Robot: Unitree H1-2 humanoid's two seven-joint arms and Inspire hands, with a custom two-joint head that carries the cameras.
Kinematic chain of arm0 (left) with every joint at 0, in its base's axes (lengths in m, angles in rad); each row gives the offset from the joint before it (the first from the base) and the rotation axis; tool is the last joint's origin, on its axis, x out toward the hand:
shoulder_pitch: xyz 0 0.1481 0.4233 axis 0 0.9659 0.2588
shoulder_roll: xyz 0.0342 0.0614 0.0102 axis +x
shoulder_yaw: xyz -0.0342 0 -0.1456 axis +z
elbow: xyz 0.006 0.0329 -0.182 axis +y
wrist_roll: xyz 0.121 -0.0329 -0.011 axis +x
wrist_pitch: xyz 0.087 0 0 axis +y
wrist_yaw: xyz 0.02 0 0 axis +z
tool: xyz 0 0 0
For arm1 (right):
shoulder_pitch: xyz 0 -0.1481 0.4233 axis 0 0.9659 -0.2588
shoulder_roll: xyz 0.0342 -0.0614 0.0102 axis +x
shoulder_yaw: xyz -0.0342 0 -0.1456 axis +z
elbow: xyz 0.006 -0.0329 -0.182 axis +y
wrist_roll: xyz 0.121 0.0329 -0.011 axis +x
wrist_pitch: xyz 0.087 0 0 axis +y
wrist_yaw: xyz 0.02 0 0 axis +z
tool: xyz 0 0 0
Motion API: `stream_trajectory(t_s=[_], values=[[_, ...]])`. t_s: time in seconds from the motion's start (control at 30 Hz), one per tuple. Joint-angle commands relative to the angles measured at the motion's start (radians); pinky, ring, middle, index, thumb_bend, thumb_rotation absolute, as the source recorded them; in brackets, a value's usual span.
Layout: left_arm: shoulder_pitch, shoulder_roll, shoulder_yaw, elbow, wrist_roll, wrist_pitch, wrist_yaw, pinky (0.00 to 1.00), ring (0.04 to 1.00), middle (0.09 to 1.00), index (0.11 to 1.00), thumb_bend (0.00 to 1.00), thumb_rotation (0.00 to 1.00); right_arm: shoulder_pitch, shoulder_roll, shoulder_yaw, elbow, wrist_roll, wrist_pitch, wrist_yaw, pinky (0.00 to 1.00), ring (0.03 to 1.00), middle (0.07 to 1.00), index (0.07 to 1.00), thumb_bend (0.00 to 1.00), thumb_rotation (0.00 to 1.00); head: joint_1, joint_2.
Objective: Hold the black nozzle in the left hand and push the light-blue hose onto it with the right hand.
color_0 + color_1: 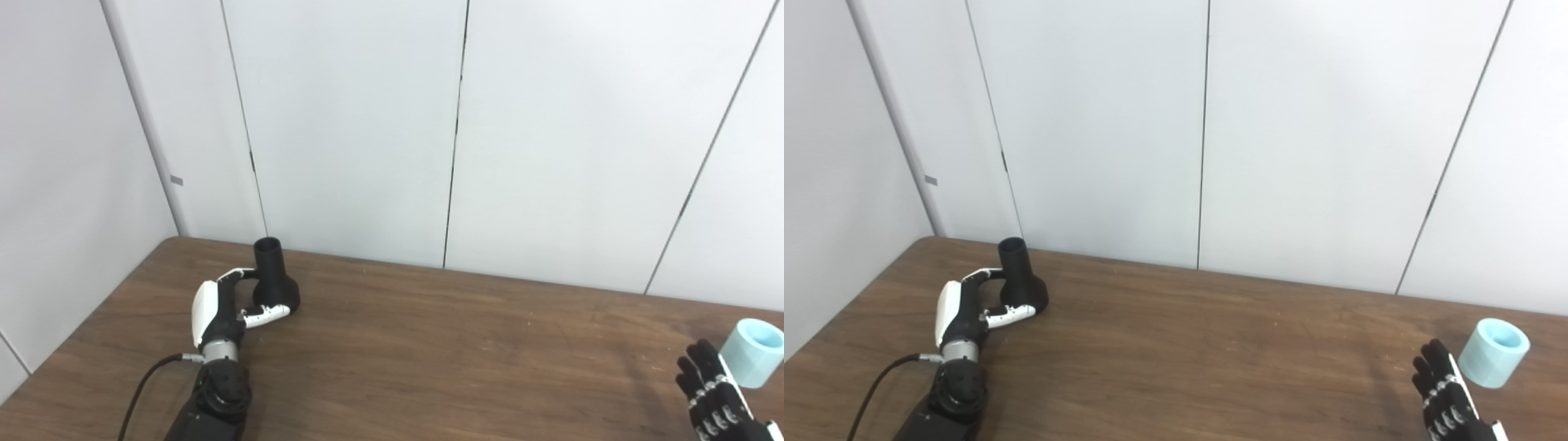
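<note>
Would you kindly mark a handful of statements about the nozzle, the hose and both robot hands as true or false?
1. The black nozzle stands upright on the table. True.
2. The light-blue hose is already pushed onto the nozzle. False: it sits far off, at the table's right end.
3. The left robot hand curls its fingers around the nozzle's base. True.
4. The right robot hand grips the hose. False: it is open beside the hose, fingers spread.
5. The nozzle is lifted off the table. False: its wide base rests on the wood.
</note>
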State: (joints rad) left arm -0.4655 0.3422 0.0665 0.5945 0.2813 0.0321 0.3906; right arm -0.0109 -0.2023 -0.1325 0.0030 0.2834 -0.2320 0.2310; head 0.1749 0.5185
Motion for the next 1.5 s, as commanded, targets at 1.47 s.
stream_trajectory(t_s=[1.47], values=[[0.067, -0.122, -0.279, -0.126, 0.151, -0.014, -0.121, 1.00, 0.926, 0.779, 0.483, 0.52, 0.07, 0.062, 0.053, 0.019, -0.065, -0.037, 0.066, -0.032, 1.00, 1.000, 1.000, 1.000, 0.80, 0.99, -0.097, 0.049]])
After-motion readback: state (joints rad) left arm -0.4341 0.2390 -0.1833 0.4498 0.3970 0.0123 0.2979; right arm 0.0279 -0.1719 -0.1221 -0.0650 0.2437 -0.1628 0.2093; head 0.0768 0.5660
